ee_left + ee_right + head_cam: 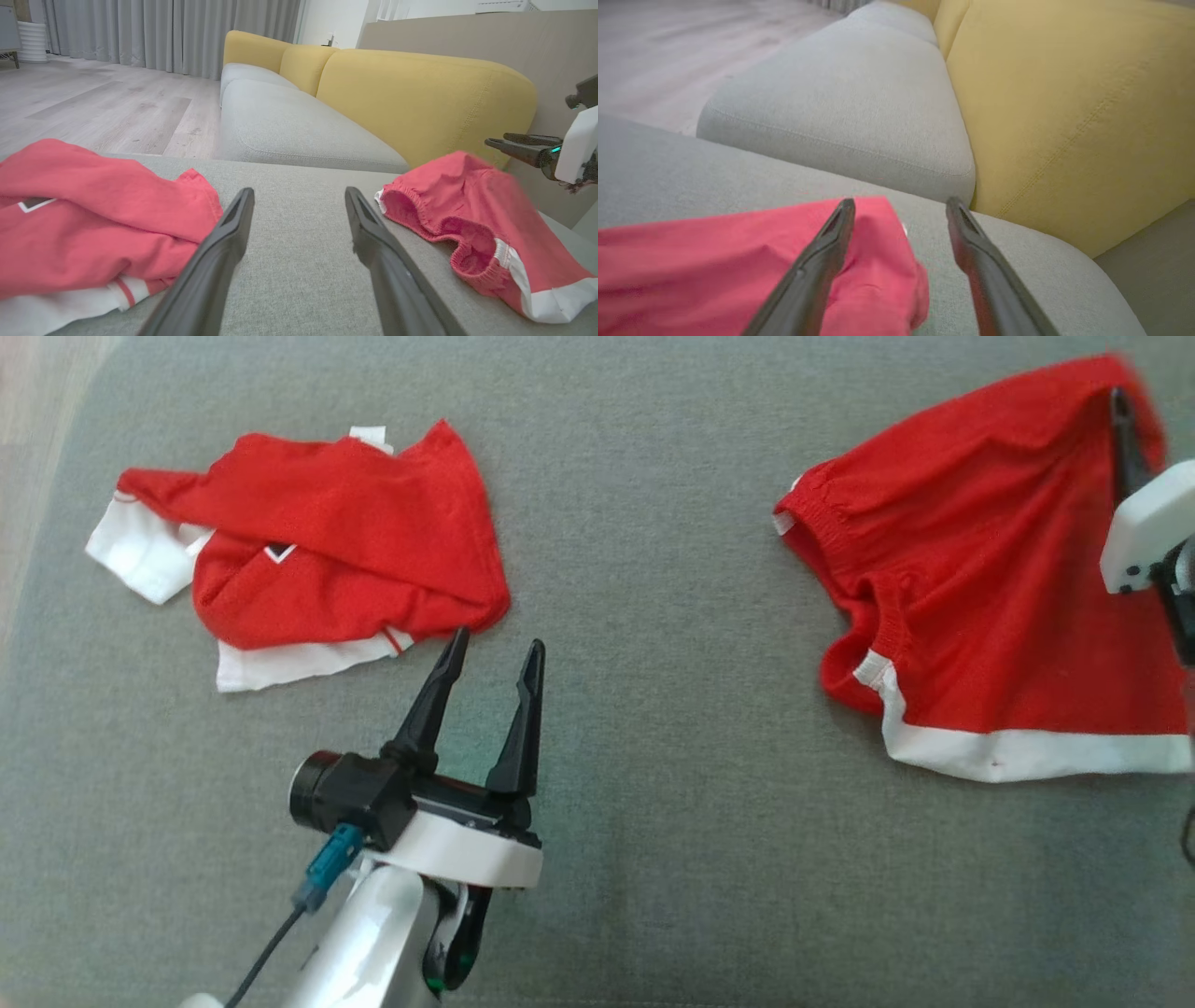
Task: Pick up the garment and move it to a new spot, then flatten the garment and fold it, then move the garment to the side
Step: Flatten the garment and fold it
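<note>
Red shorts (980,569) with white trim lie spread on the right of a grey cushion (644,569), and a crumpled red-and-white top (345,541) lies on its left, with a broad bare strip between them. Beyond the cushion's far edge lie a wooden floor (93,107) and a yellow backrest (1064,116). The right gripper (900,201) hangs over the shorts' far corner, jaws apart and gripping nothing. The left gripper (498,639), jaws also apart, sits just beside the top's hem, well apart from the shorts.

The shorts (980,569) are red with a white hem band. The shirt (355,523) is red and white, the cushion (653,756) grey.
</note>
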`<state>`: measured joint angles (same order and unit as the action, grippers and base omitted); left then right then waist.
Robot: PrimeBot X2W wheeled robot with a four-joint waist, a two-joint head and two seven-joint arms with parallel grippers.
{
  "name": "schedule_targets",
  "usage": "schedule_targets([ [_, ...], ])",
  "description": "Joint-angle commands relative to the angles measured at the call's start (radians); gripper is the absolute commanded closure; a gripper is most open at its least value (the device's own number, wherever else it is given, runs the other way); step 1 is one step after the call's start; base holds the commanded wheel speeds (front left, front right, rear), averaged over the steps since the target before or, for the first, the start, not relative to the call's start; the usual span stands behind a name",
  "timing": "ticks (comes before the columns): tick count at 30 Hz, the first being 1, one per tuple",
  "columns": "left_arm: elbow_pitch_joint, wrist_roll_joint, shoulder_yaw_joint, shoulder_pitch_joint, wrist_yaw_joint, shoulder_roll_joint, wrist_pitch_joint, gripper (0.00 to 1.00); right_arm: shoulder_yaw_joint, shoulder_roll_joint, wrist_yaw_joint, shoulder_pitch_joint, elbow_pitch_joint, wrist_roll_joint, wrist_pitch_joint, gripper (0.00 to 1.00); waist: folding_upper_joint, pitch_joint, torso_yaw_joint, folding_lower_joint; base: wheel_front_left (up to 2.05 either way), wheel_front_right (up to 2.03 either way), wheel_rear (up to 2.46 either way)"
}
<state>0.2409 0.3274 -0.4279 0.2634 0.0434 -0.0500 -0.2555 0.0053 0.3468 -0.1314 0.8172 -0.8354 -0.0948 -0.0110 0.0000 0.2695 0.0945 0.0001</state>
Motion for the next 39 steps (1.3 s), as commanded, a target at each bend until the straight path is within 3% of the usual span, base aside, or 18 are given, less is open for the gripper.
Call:
schedule_targets([
  [1, -0.031, 0.000, 0.029, 0.040, -0.005, 0.000, -0.006, 0.00, -0.003, -0.010, 0.001, 0.012, 0.026, 0.011, -0.032, 0.00, 0.0000, -0.011, -0.010, -0.0001, 0.00, 0.00, 0.00],
  [8, -0.026, -0.021, 0.053, 0.020, 0.002, 0.000, -0.006, 0.00, -0.065, -0.129, 0.001, -0.126, 0.079, 0.081, -0.210, 0.00, 0.0000, -0.071, -0.082, -0.0001, 0.00, 0.00, 0.00],
  [16, -0.012, -0.039, 0.067, -0.011, 0.011, 0.000, -0.006, 0.00, -0.123, -0.280, 0.001, -0.461, 0.347, 0.145, -0.250, 0.00, 0.0000, -0.129, -0.171, -0.0001, 0.00, 0.00, 0.00],
  [21, 0.021, -0.067, 0.067, -0.020, 0.030, 0.000, -0.006, 0.00, -0.076, -0.296, 0.001, -0.639, 0.447, 0.201, -0.250, 0.00, 0.0000, -0.136, -0.211, -0.0001, 0.00, 0.00, 0.00],
  [25, 0.050, -0.085, 0.053, -0.006, 0.049, -0.002, -0.006, 0.00, -0.068, -0.296, 0.001, -0.674, 0.488, 0.267, -0.251, 0.00, 0.0000, -0.124, -0.244, -0.0001, 0.00, 0.00, 0.00],
  [31, 0.165, -0.106, -0.061, 0.091, 0.080, -0.018, 0.033, 0.00, -0.084, -0.296, 0.001, -0.670, 0.505, 0.264, -0.251, 0.00, 0.0000, -0.088, -0.284, -0.0001, 0.00, 0.00, 0.00],
  [39, 0.302, -0.063, -0.228, 0.289, 0.087, -0.026, 0.134, 0.00, -0.068, -0.296, 0.001, -0.657, 0.494, 0.278, -0.251, 0.00, 0.0000, -0.015, -0.351, -0.0001, 0.00, 0.00, 0.00],
])
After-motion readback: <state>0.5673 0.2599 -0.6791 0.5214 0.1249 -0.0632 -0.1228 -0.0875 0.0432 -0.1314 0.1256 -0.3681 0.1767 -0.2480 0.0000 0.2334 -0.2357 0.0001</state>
